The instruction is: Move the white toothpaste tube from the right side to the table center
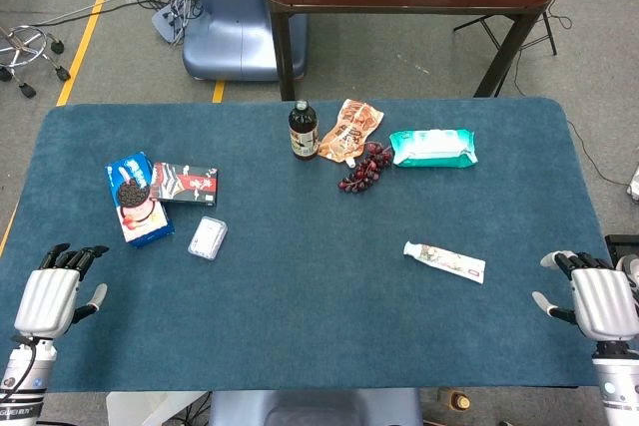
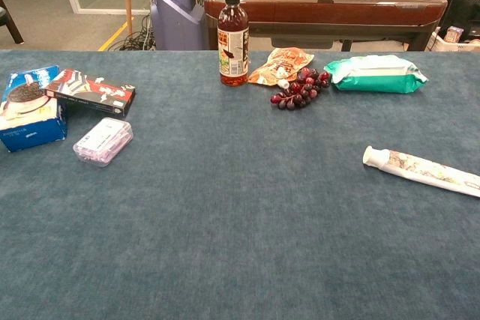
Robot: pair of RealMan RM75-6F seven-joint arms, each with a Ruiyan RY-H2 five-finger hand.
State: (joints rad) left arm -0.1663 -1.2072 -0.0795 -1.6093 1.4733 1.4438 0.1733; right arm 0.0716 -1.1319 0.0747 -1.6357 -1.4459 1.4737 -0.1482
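Observation:
The white toothpaste tube (image 1: 444,261) (image 2: 421,169) lies flat on the blue table's right side, cap pointing left. My right hand (image 1: 597,302) hovers at the table's near right edge, well right of the tube, fingers apart and holding nothing. My left hand (image 1: 52,293) hovers at the near left edge, fingers apart and empty. Neither hand shows in the chest view.
At the back stand a dark bottle (image 1: 303,131) (image 2: 233,39), a snack pouch (image 1: 351,129), red grapes (image 1: 365,169) (image 2: 300,89) and a green wipes pack (image 1: 432,148) (image 2: 374,73). On the left lie a blue cookie box (image 1: 137,199), a dark box (image 1: 186,184) and a small clear case (image 1: 208,238) (image 2: 103,141).

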